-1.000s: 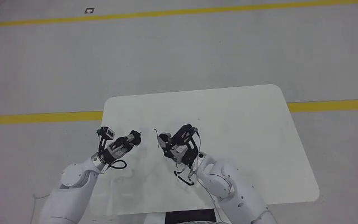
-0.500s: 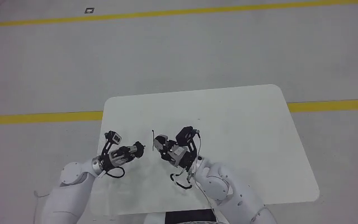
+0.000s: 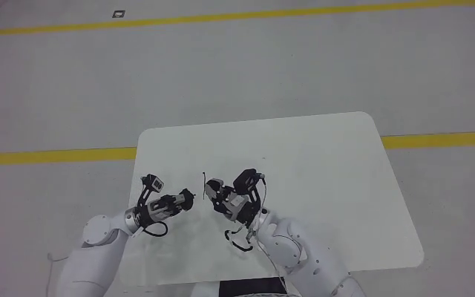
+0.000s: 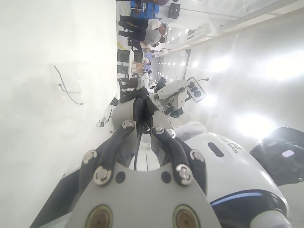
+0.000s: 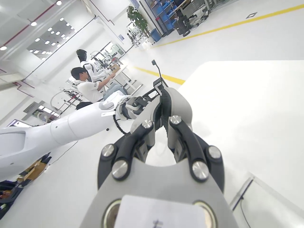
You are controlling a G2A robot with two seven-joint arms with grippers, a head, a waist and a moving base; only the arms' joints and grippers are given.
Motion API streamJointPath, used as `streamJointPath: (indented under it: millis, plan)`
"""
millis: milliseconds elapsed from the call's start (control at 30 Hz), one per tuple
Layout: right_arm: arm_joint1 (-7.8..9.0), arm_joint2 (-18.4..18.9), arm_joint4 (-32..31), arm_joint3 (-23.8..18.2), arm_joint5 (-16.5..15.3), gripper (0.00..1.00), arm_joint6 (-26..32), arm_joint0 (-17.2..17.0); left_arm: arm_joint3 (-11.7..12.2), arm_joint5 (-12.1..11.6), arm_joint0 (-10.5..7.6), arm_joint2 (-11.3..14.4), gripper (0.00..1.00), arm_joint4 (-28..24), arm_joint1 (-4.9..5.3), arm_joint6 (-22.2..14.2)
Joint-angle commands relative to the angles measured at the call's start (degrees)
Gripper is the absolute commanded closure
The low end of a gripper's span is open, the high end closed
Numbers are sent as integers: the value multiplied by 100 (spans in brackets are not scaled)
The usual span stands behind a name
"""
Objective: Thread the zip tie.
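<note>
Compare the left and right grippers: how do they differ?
The right gripper pinches the zip tie, its head end sticking out past the fingertips; the left gripper has a thin black strip between its fingers, which I cannot identify. From above, the left gripper sits slightly nearer the near edge of the table than the right gripper. Both are shut, over the table, tips facing across a small gap.
</note>
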Motion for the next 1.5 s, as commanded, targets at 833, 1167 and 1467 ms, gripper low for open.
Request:
streamJointPath:
  millis: [833, 1167, 1467]
  plan:
    - [-113, -533, -589, 515, 558, 100, -842, 394, 67, 2, 75, -528, 100, 282, -476, -214]
    - [-197, -790, -791, 726, 914, 100, -972, 603, 67, 2, 75, -528, 100, 282, -476, -214]
    - [-227, -852, -860, 799, 1024, 100, -1004, 687, 67, 2, 75, -528, 100, 282, -476, -214]
